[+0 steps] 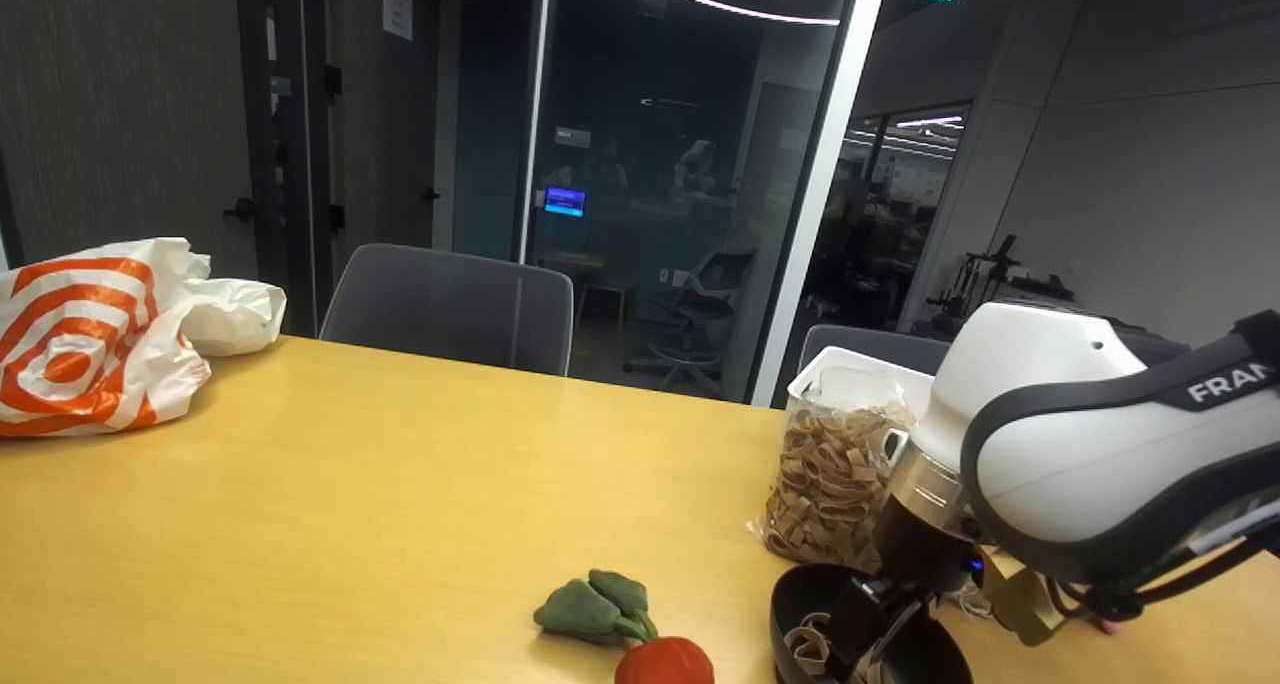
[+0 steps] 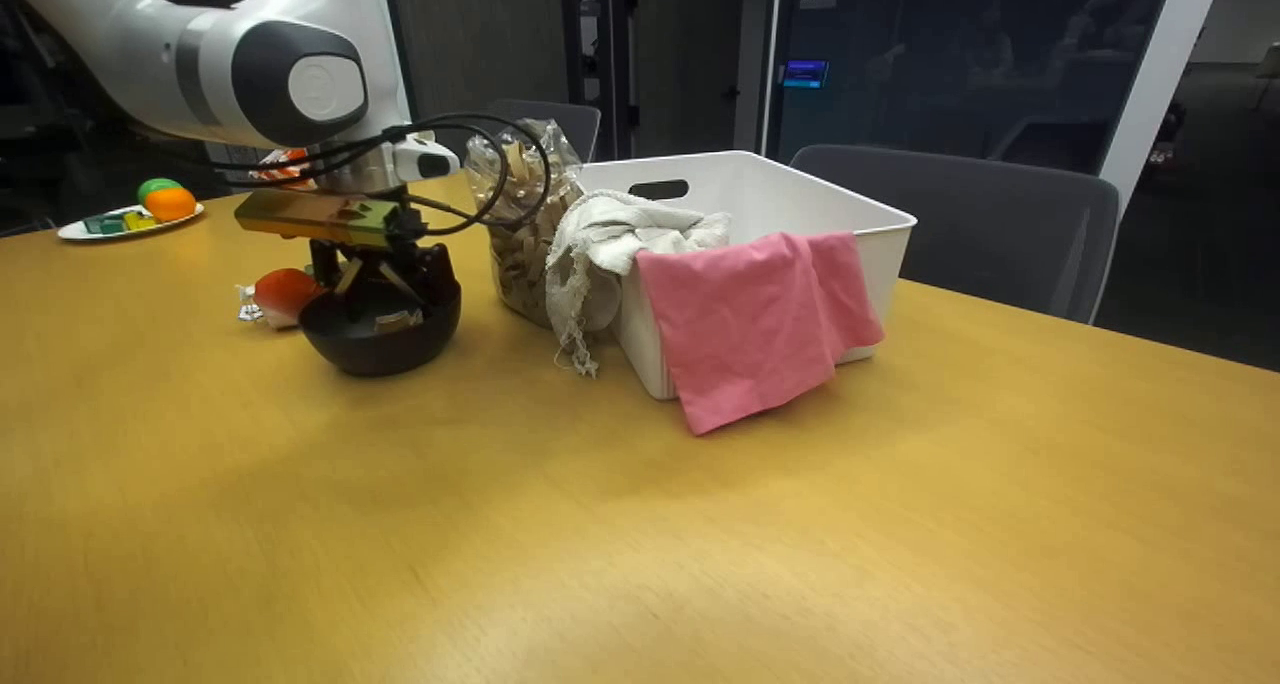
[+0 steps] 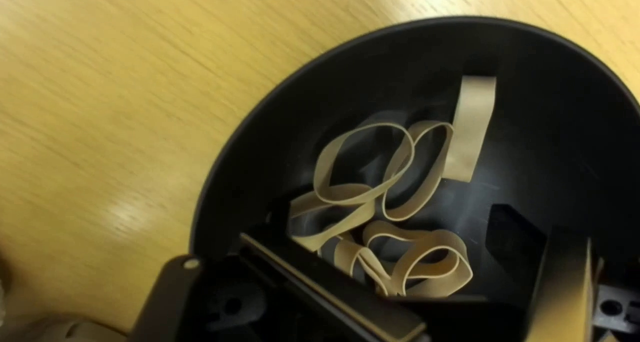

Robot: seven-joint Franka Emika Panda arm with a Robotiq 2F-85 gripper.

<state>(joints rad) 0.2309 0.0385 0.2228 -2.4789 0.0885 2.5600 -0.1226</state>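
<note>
widely agape, empty claw (image 3: 422, 274) near flat rubber band (image 3: 471, 129), long axis toward bowl rim (image 3: 465, 19)

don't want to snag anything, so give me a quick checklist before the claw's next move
1. Claw open: ok, its fingers stand apart.
2. Fingers above the rim of the black bowl: not ok, they appear to dip inside.
3. Black bowl upright: ok.
4. Claw free of the tan bands: cannot tell, a finger hides some.
5. Cables free of the bag: cannot tell, they overlap it in an exterior view.
</note>
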